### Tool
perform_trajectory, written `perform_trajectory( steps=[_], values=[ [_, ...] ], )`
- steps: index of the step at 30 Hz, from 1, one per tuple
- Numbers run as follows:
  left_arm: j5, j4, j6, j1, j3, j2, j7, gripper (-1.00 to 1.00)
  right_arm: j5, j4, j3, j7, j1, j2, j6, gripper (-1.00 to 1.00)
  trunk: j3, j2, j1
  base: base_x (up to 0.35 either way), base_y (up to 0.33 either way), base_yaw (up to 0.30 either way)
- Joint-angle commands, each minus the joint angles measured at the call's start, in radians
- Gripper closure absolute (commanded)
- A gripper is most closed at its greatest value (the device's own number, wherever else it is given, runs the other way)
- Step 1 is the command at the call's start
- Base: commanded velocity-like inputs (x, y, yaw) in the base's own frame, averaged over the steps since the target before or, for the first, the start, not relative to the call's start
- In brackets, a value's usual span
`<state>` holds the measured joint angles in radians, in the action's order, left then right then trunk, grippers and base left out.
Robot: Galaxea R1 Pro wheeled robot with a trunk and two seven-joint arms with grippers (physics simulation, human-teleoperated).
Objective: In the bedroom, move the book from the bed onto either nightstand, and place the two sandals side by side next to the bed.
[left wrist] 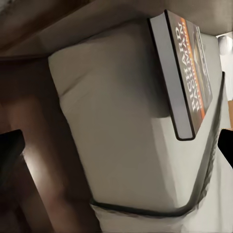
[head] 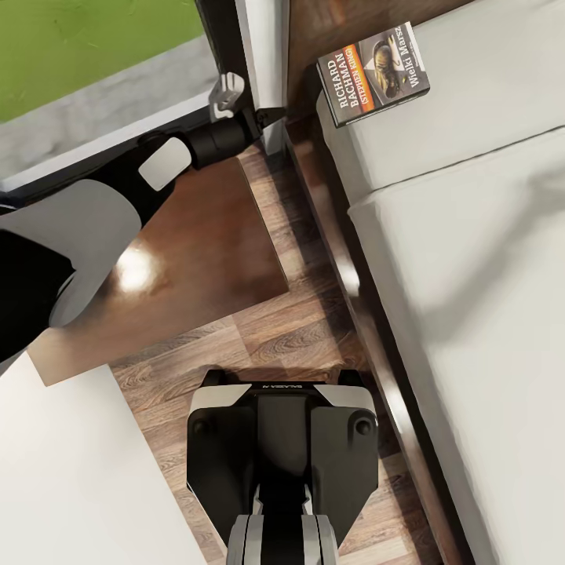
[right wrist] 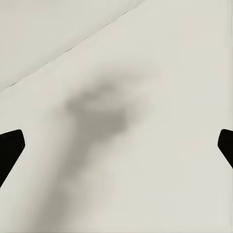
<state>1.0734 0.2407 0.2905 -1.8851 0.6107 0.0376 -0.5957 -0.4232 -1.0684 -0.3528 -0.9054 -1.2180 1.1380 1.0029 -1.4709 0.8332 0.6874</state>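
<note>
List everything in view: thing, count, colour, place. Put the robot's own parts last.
book: one, dark cover with orange-brown picture and white lettering, lying flat on the bed's corner, near the headboard end.
bed: one, pale grey-white mattress on a dark brown frame, right of the robot.
nightstand: one, glossy dark brown, beside the bed, under the left arm.
floor: brown wood planks, between nightstand and bed.
white surface: one, lower left corner of the head view.
left gripper: one, black fingers, open, above the nightstand's far edge, apart from the book.
right gripper: one, black fingertips, open, over the mattress.
robot base: one, black and white, on the floor.
</note>
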Motion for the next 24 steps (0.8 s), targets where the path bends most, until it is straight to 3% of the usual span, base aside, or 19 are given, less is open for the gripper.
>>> perform_trajectory(
  steps=[1, 24],
  values=[
    [0.011, -0.001, 0.007, -0.001, 0.004, 0.0, -0.002, -1.0, 0.004, 0.001, 0.0, -0.006, -0.002, 0.0, 0.004, -1.0, -0.001, 0.001, 0.0, 0.0, 0.0, 0.0],
    [0.011, -0.004, -0.021, -0.005, 0.001, 0.002, 0.075, -1.0, 0.004, 0.008, 0.0, -0.008, -0.001, 0.017, 0.003, -1.0, -0.001, 0.001, 0.0, 0.0, 0.0, 0.0]
  ],
)
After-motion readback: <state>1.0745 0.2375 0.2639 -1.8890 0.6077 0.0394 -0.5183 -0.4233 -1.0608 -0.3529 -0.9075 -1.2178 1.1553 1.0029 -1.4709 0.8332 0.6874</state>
